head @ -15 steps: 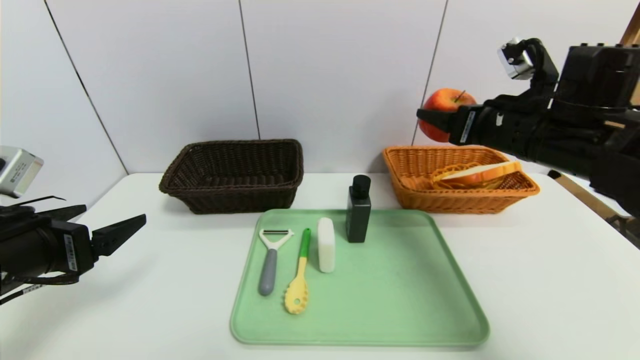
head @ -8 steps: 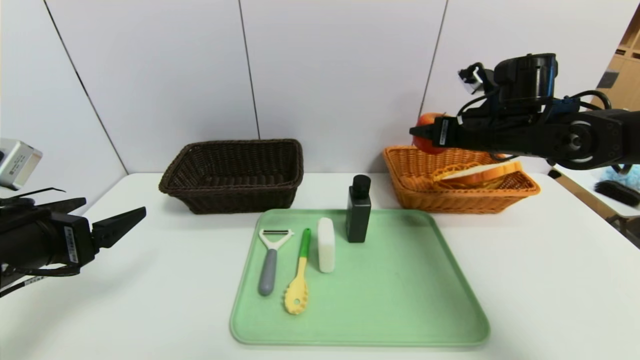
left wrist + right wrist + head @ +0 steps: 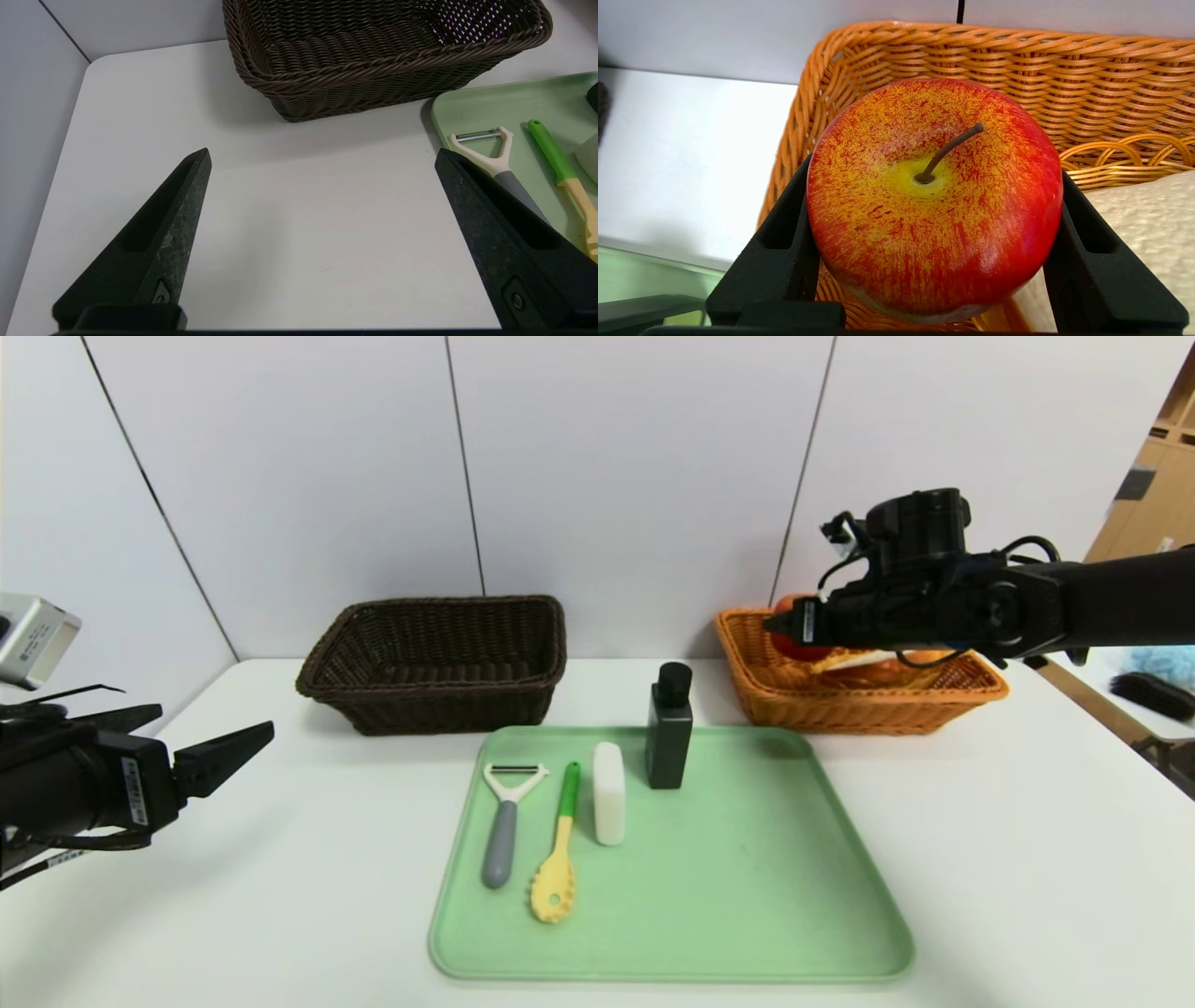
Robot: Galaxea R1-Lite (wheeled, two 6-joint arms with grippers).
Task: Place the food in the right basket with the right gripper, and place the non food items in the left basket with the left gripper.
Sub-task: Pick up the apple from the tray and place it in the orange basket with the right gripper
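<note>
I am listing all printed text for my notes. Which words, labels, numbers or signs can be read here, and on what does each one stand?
No text can be read.
Left hand: white sticker behind it, print too small.
Right hand: white sticker behind it, print too small.
Black bottle: no label visible.

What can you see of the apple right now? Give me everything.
The apple is round, red with yellow speckling that turns to a yellow patch around a thin brown stem; its skin looks smooth and slightly glossy. It sits stem-up, clamped on both sides between the two black fingers of the right claw. It hangs over the left end of the orange wicker basket, low between the walls. Whether it touches the basket floor cannot be told. In the head view only a red sliver shows behind the claw.
</note>
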